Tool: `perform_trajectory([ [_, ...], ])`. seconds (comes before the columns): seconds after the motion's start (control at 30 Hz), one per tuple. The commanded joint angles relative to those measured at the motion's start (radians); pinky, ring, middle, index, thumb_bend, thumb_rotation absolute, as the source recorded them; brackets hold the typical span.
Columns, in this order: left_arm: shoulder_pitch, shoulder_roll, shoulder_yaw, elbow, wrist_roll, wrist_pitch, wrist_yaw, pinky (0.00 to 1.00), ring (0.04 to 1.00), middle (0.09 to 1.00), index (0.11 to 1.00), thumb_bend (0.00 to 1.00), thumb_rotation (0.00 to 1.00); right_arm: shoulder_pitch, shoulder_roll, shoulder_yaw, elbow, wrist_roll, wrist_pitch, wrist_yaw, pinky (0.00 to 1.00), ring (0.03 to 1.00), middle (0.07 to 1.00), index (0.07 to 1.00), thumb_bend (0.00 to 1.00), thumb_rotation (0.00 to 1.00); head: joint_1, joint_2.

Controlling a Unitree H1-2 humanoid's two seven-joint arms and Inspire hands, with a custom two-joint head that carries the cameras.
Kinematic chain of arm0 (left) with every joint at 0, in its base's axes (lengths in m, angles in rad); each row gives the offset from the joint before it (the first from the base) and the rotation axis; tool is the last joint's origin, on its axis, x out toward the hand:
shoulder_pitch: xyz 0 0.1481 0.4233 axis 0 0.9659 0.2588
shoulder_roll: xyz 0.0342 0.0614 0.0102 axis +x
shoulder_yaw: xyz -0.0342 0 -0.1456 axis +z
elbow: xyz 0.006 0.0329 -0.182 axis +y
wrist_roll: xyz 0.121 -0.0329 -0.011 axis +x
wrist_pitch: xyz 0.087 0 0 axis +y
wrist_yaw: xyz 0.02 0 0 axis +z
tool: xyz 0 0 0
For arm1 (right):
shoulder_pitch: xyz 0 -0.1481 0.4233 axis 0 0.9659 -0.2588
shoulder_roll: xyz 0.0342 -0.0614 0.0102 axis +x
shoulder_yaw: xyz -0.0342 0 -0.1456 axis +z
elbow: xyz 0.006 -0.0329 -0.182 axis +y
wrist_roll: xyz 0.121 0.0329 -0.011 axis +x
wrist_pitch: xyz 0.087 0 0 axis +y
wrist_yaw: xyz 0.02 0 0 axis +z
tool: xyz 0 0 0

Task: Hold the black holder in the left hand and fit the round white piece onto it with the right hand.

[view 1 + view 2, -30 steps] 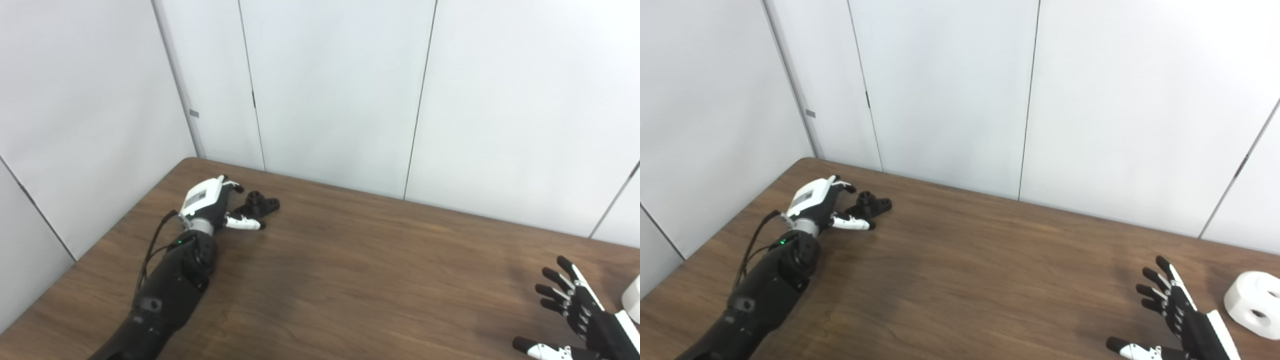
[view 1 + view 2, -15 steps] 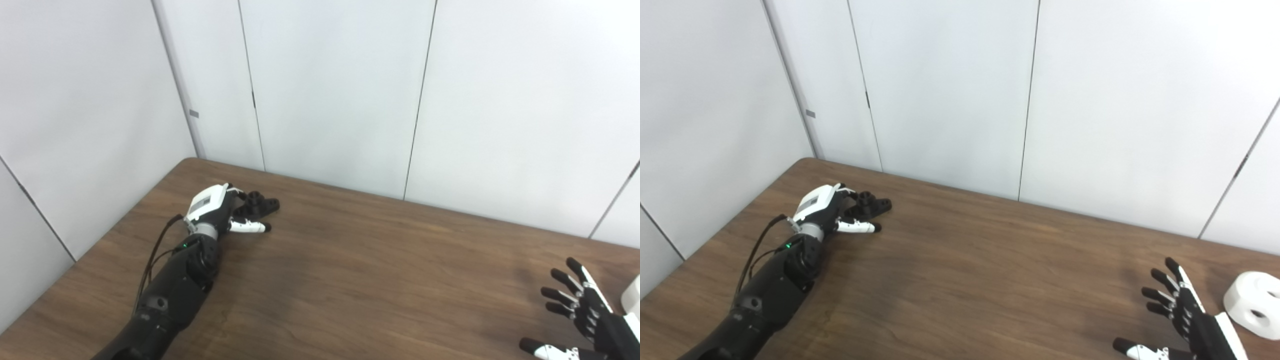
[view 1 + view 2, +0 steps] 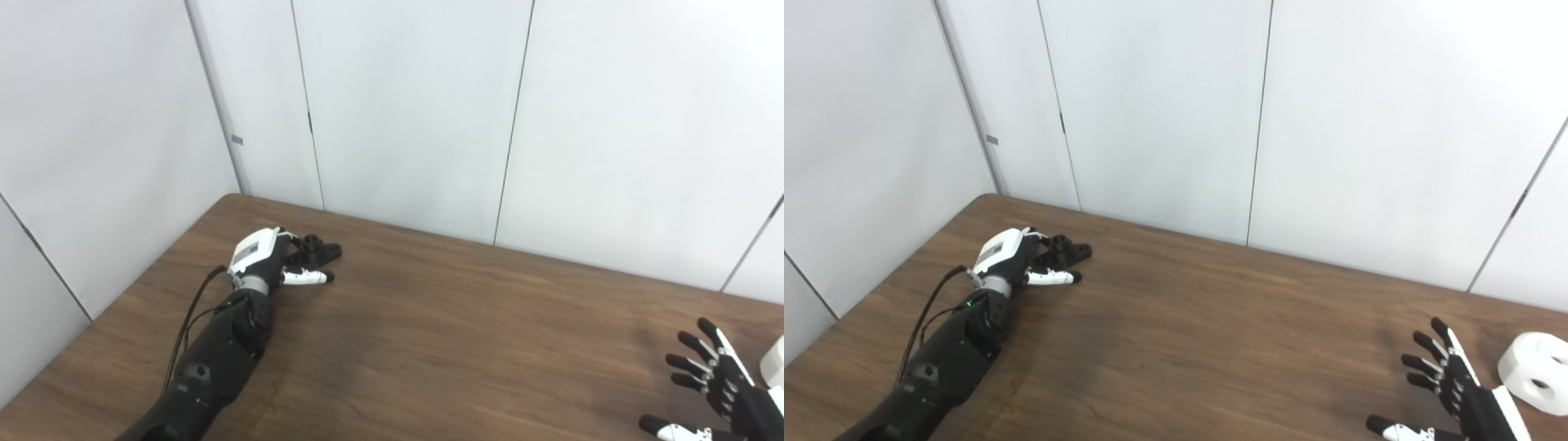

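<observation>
Now: one black holder [image 3: 315,249] | one round white piece [image 3: 1535,372] | two hands

Both head cameras look down across the table [image 3: 429,343] toward the white wall panels [image 3: 1151,110]. They share nearly everything. The right eye view reaches further right.

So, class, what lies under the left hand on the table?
The near end of the black holder sits under the left hand, on the table. Its far end shows; whether the fingers have closed on it is hidden.

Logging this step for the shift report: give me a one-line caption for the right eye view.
Left hand reaches the black holder on the table; open right hand beside the round white piece.
</observation>
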Motion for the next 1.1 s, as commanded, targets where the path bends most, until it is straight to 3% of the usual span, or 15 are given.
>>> perform_trajectory([
  [0.0, -0.012, 0.018, -0.006, -0.001, -0.001, 0.011, -0.016, 0.99, 1.000, 0.956, 0.682, 0.79, 0.25, -0.017, -0.002, -0.011, -0.045, 0.010, -0.010, -0.012, 0.79, 0.833, 0.928, 1.000, 0.64, 0.00, 0.001, 0.001],
  [0.03, -0.012, 0.020, -0.013, 0.003, 0.002, 0.010, -0.021, 0.99, 1.000, 0.946, 0.570, 0.63, 0.15, -0.017, -0.002, -0.012, -0.044, 0.013, -0.010, -0.011, 0.79, 0.835, 0.928, 1.000, 0.64, 0.00, 0.001, 0.004],
  [0.13, -0.010, 0.030, -0.037, 0.010, 0.016, 0.009, -0.034, 1.00, 1.000, 0.903, 0.491, 0.53, 0.07, -0.017, -0.006, -0.016, -0.041, 0.015, -0.012, -0.010, 0.80, 0.838, 0.925, 1.000, 0.65, 0.00, 0.003, 0.007],
  [0.4, 0.015, 0.023, -0.060, 0.008, 0.026, -0.014, 0.022, 1.00, 0.957, 0.853, 0.482, 0.52, 0.06, -0.016, -0.012, -0.020, -0.040, 0.012, -0.022, -0.009, 0.77, 0.823, 0.920, 0.999, 0.64, 0.00, 0.004, 0.013],
  [0.67, 0.018, -0.014, -0.040, 0.063, 0.004, -0.103, 0.147, 0.96, 0.919, 0.832, 0.482, 0.52, 0.06, -0.019, -0.017, -0.020, -0.037, 0.007, -0.022, -0.008, 0.77, 0.815, 0.915, 1.000, 0.63, 0.00, 0.002, 0.015],
  [0.9, 0.037, -0.030, -0.046, 0.055, -0.022, -0.192, 0.147, 0.97, 0.938, 0.860, 0.484, 0.52, 0.05, -0.023, -0.011, -0.014, -0.054, 0.005, 0.001, -0.006, 0.78, 0.822, 0.920, 1.000, 0.62, 0.00, -0.017, 0.017],
  [1.07, 0.061, -0.054, -0.066, -0.006, -0.028, -0.247, 0.141, 0.99, 0.964, 0.905, 0.484, 0.52, 0.06, -0.029, -0.007, -0.010, -0.022, 0.006, -0.037, -0.010, 0.76, 0.802, 0.909, 0.986, 0.64, 0.00, -0.037, 0.018],
])
